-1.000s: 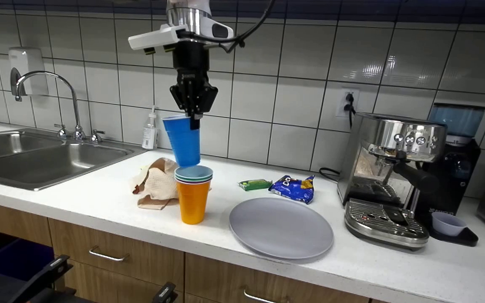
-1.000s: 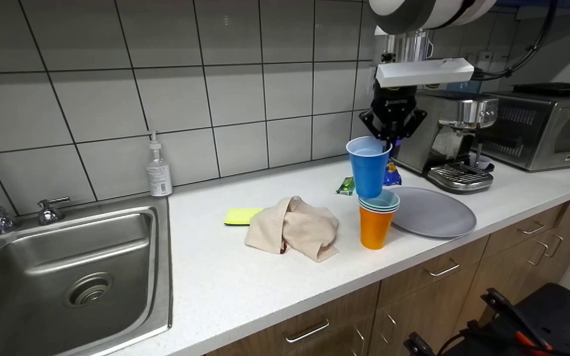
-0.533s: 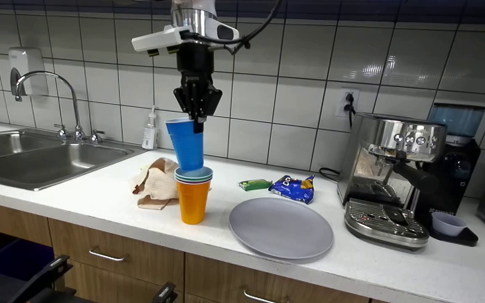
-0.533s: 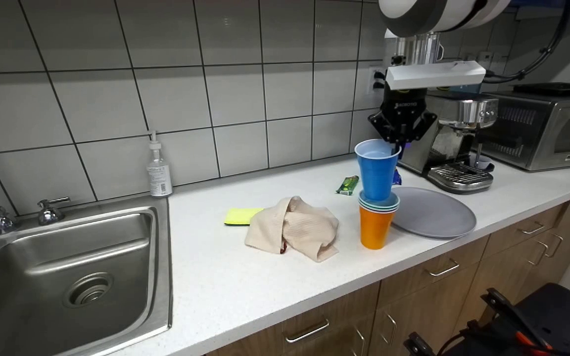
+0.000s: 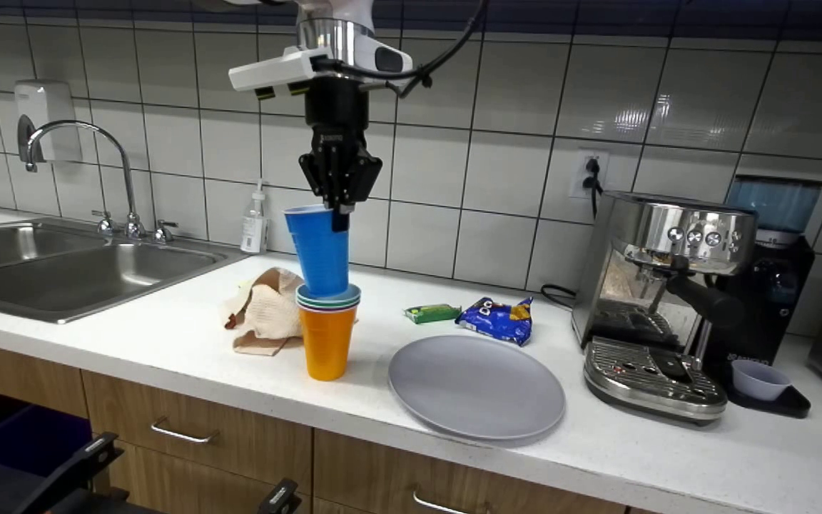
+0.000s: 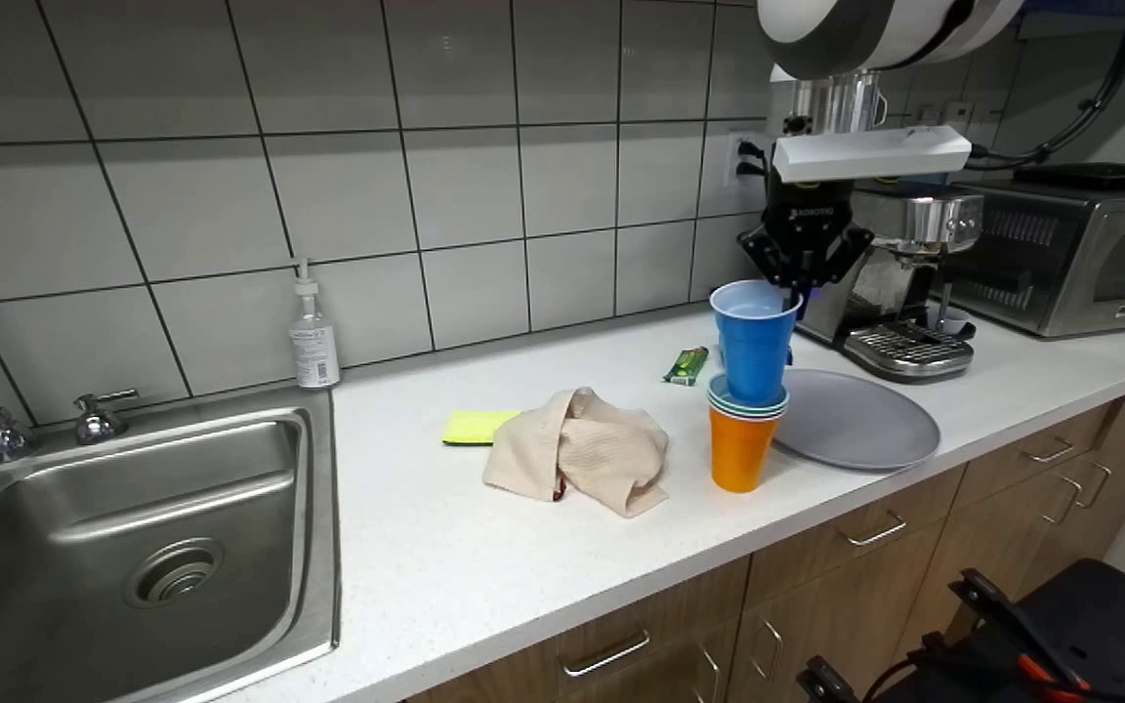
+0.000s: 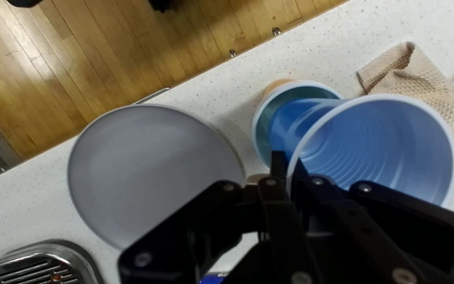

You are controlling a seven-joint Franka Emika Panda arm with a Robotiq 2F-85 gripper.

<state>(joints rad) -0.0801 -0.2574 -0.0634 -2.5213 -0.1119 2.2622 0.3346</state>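
My gripper is shut on the rim of a blue plastic cup, one finger inside the wall and one outside. The blue cup hangs slightly tilted, and in the wrist view its pale inside faces the camera. Below it stands an upright cup stack, an orange cup outside with a teal cup on top. In both exterior views the blue cup's lower end sits within the stack's mouth. Its base is hidden there, so whether it touches the teal cup I cannot tell.
Beside the stack lie a grey plate and a crumpled beige cloth. Behind are a green packet and a blue snack bag. A coffee machine, a soap bottle and a sink are farther off.
In both exterior views my gripper and the blue cup have moved right and downward. The cup's lower end has gone a little further down into the stack's mouth. The stack has stayed still.
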